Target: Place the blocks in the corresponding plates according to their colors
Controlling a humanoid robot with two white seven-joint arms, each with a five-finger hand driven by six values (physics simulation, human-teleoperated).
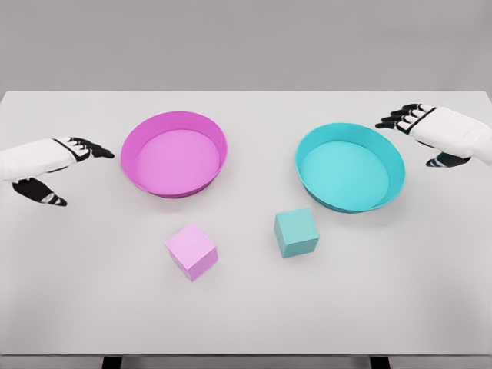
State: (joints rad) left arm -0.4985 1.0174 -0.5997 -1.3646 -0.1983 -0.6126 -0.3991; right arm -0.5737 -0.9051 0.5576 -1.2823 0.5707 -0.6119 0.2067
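Note:
A pink block (191, 250) lies on the white table, in front of the magenta plate (132, 157). A teal block (296, 232) sits to its right, just in front of the teal plate's (397, 173) near-left rim. Both plates hold nothing. My left hand (73, 171) hovers at the left edge, left of the magenta plate, fingers spread and holding nothing. At the far right my right hand (419, 137) hangs beside the teal plate's back-right rim, also open with nothing in it.
The white table (246, 315) runs across the whole view, with its front edge near the bottom. A grey wall stands behind it.

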